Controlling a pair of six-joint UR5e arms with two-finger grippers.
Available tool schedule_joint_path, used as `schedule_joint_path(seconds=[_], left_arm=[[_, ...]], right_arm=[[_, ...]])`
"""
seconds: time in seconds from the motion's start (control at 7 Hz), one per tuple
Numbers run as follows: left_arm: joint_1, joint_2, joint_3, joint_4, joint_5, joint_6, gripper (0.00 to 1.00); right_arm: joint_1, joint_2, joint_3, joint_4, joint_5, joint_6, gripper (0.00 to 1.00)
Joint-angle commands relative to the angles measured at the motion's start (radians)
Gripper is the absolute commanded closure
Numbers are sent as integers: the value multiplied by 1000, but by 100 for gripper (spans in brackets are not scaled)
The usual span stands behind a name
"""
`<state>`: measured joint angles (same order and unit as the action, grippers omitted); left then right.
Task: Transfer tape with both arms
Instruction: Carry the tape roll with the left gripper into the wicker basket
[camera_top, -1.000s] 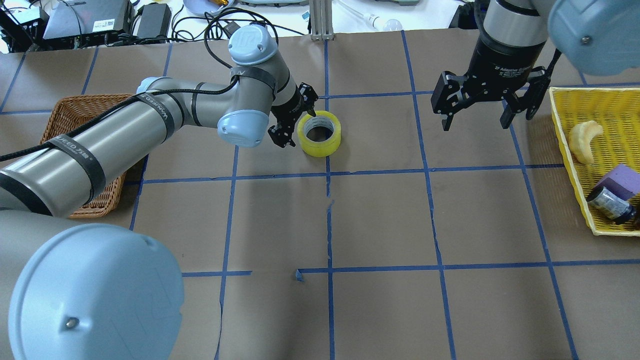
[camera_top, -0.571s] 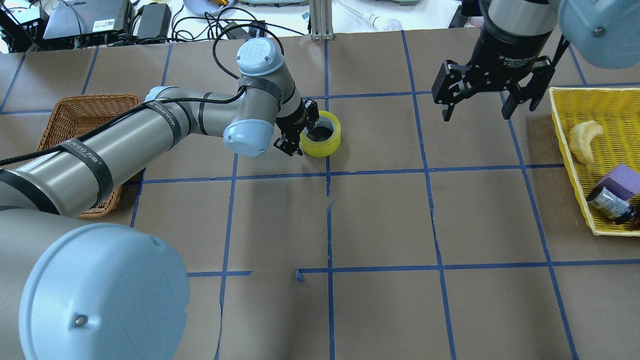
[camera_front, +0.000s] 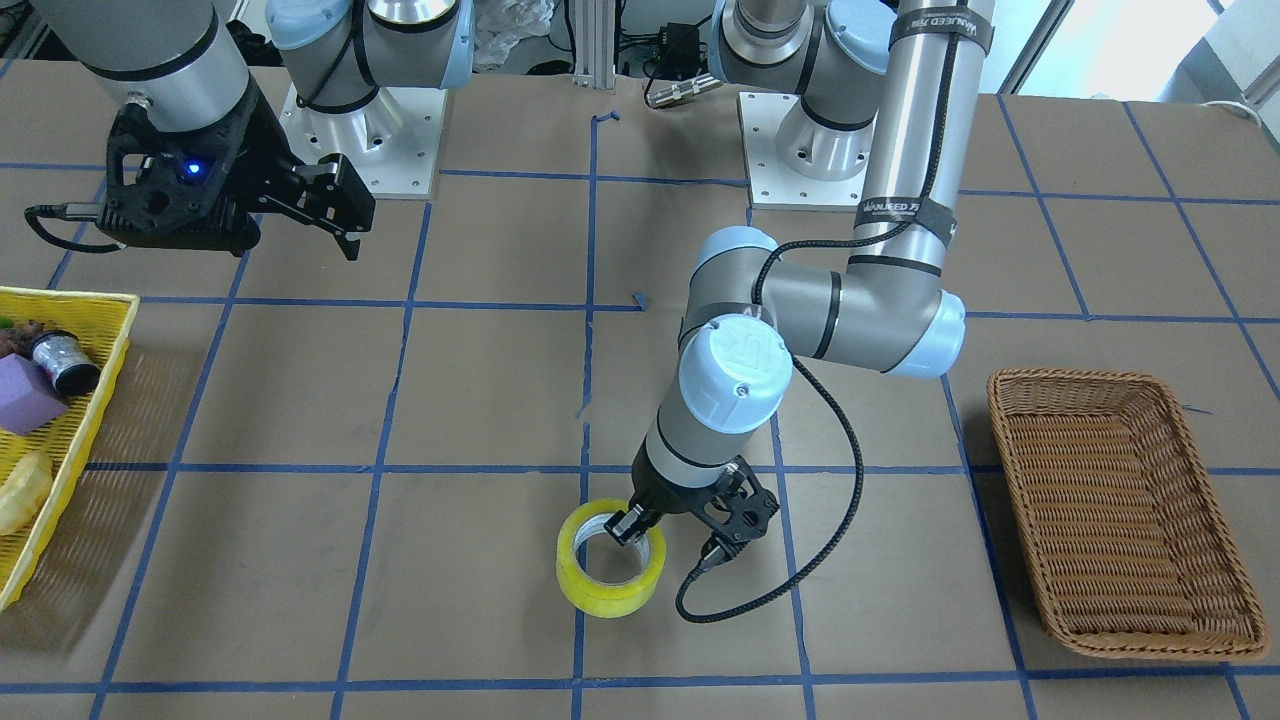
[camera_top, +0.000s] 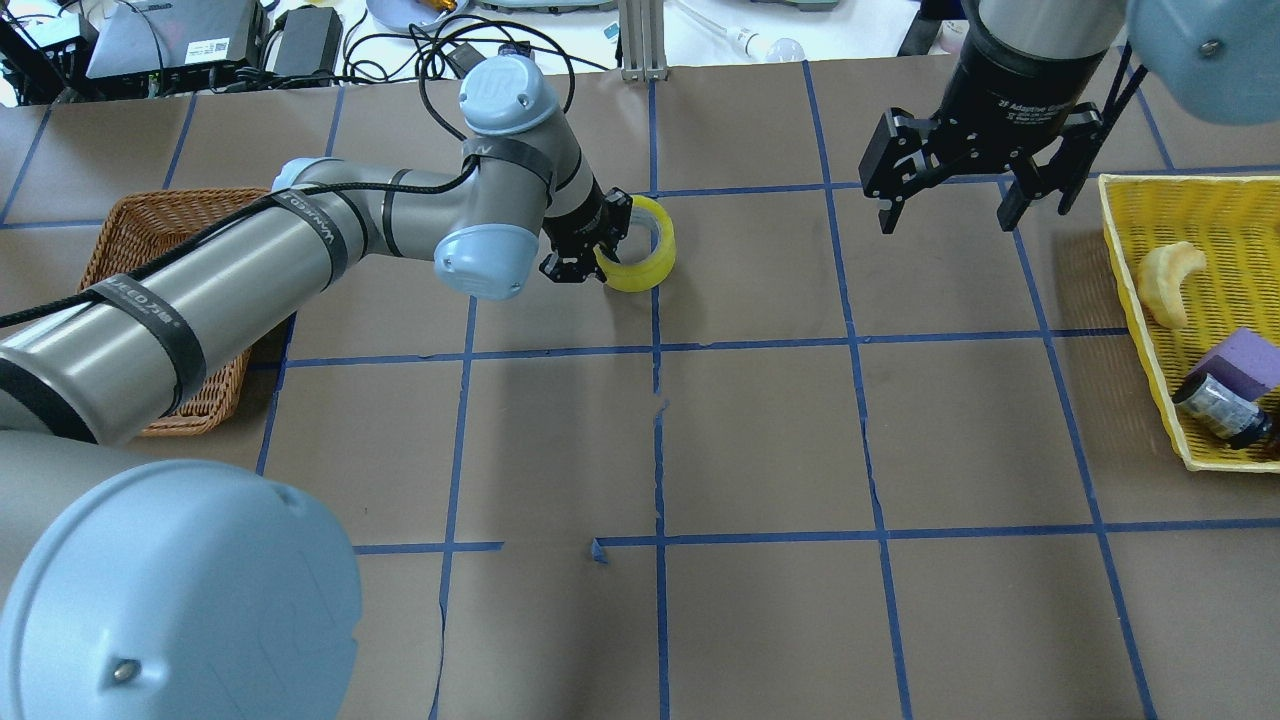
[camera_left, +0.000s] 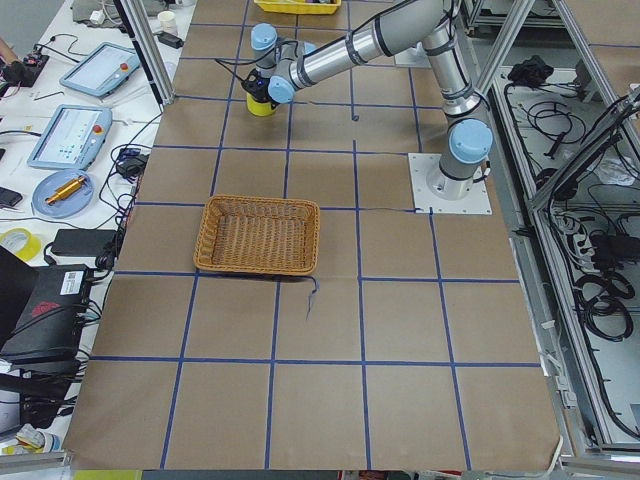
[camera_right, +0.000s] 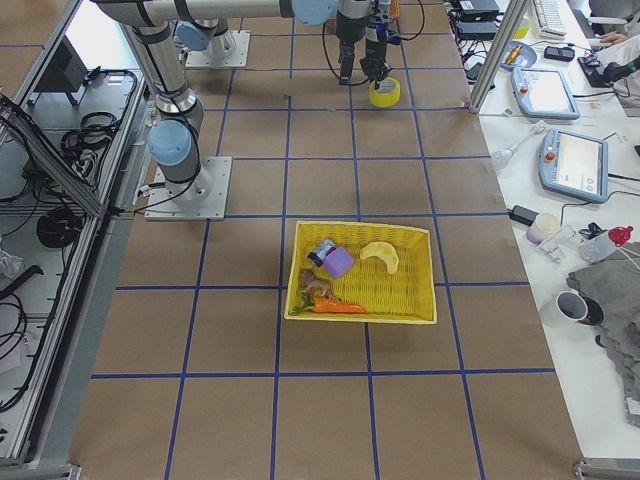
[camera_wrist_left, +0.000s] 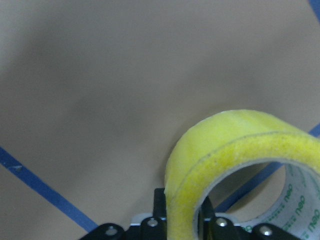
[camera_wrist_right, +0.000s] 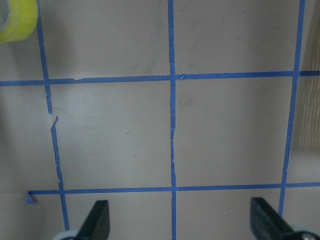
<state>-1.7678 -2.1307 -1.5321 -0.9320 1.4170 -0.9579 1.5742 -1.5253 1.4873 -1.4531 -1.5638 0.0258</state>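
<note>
**Operator:** From overhead, where is the tape?

**Robot:** The tape (camera_top: 640, 278) is on the far middle of the table (camera_top: 760, 440), just beside a crossing of the blue grid lines (camera_top: 655, 440). My left gripper (camera_top: 600, 246) is pinched on its rim, on the side towards the wicker basket (camera_top: 130, 225), and the roll looks tipped. My right gripper (camera_top: 946, 212) hangs well apart from it near the yellow basket (camera_top: 1215, 200), jaws spread and holding nothing.

**Operator:** And from across the table?

**Robot:** One of my left jaws is inside the core and the other outside, with the yellow wall between them. I cannot tell whether the roll's lower edge touches the table. My right gripper hovers beside the yellow basket.

**Operator:** The side cameras?

**Robot:** From my left end, the tape is a small yellow spot under my left wrist, beyond the wicker basket. From my right end, it lies past the yellow basket, which holds a purple block (camera_right: 340, 262).

**Operator:** The wrist cameras?

**Robot:** On my left wrist, the yellow wall is squeezed between my jaws, and the white core shows green print. On my right wrist, both jaws sit at the bottom corners, wide apart over bare table, and the tape peeks in at the top left corner.
</note>
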Motion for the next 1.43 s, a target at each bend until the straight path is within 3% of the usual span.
schedule_joint_path(seconds=[0.0, 0.14, 0.29, 0.43, 0.86, 1.0, 1.14, 1.29], left_arm=[[115, 44, 173, -322, 6, 334, 100], [208, 67, 244, -476, 7, 495, 100], [290, 87, 250, -514, 40, 741, 100], [392, 100, 242, -545, 147, 1012, 100], [647, 100, 215, -524, 201, 1643, 100], [703, 75, 146, -387, 259, 1753, 100], [747, 66, 12, -153, 261, 1766, 100], [751, 63, -81, 1, 263, 1766, 100]], right_arm=[[-2, 1, 8, 20, -15, 9, 0], [0, -1, 5, 30, -13, 10, 0], [0, 1, 5, 22, -12, 3, 0], [0, -1, 7, 26, -18, 2, 0], [1, 1, 8, 25, -15, -1, 0], [1, 4, 10, 36, -12, 3, 0], [1, 4, 10, 34, -13, 2, 0], [-2, 5, 10, 27, -15, 3, 0]])
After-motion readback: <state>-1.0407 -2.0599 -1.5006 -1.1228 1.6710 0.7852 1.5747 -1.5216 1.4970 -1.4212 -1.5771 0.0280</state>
